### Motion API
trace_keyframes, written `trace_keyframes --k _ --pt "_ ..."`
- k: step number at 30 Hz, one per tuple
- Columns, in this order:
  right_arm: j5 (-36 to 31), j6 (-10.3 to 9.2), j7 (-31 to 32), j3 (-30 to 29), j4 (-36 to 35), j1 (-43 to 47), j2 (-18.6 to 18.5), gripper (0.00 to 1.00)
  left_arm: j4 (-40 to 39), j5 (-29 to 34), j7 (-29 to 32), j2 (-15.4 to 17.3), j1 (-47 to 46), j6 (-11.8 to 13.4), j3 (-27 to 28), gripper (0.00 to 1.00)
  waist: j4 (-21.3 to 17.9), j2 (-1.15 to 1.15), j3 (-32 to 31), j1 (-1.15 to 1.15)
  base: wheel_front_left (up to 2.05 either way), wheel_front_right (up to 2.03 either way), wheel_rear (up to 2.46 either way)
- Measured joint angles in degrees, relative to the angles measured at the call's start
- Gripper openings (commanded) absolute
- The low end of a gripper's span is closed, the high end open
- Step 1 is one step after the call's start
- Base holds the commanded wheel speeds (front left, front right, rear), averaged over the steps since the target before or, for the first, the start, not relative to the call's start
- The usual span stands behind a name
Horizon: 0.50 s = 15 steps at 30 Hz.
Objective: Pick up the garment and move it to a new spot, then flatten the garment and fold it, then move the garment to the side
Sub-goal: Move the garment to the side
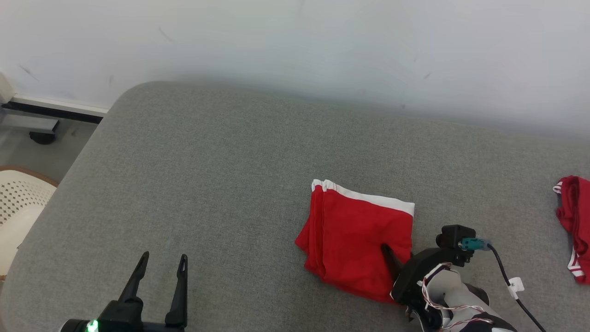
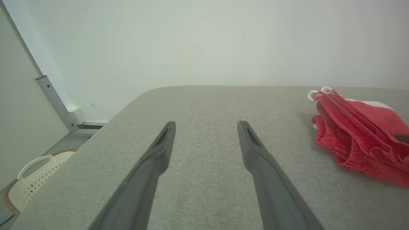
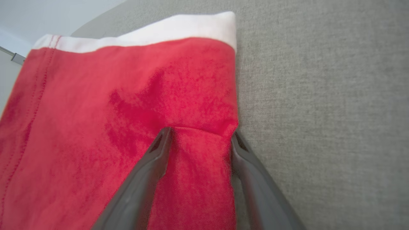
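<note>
Far to the left of the red shorts [image 1: 359,240], beyond the rounded corner of the grey padded surface [image 1: 230,161], stands a cream perforated plastic piece [image 1: 18,203]; whether it is a chair or a basket cannot be told. Nearer, but well apart from the shorts on their left, the left gripper [image 1: 164,256] hangs over bare grey cloth with its two dark fingers spread wide and nothing between them. The shorts lie on the surface, folded into a flat, roughly square packet several layers thick. They are bright red knit with a white hem band along the far edge, a line of red stitching near the left side, and stacked folds showing along the left border. At their near right corner the right gripper [image 3: 199,135] rests low on the cloth, jaws wide apart. One finger [image 3: 159,150] presses on top of the red fabric, the other [image 3: 243,153] sits just at the right edge, and a strip of cloth lies between them, slightly ridged at the tips; no pinch is visible. To the right of the shorts, well apart, a second red garment [image 1: 574,226] with white stripes lies folded
</note>
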Motion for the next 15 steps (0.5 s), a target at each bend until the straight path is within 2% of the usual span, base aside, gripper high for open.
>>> trace_keyframes --k 1,6,10,15 --pt "0.78 0.0 0.0 0.83 0.22 -0.01 0.01 0.0 0.21 -0.05 -0.05 0.0 -0.35 -0.02 -0.03 1.0 0.02 0.0 -0.1 0.0 0.0 0.0 0.0" --pt "2.41 0.0 -1.6 4.57 1.26 -0.12 0.29 0.0 1.02 -0.32 -0.24 -0.01 -0.57 -0.05 0.15 1.0 -0.19 0.0 -0.58 0.0 0.0 0.0 0.0" --pt "0.7 0.0 -4.86 7.81 1.8 -1.31 0.14 0.0 0.99 -0.57 -0.41 0.07 -0.38 0.01 0.75 1.0 -1.19 0.0 -0.87 -0.01 0.0 0.0 0.0" --pt "-2.46 0.0 -7.26 13.27 -0.76 -3.26 -4.13 0.0 0.18 -1.01 -0.47 0.07 -0.15 0.04 1.31 1.0 -3.42 0.0 -1.01 -0.01 0.0 0.0 0.0"
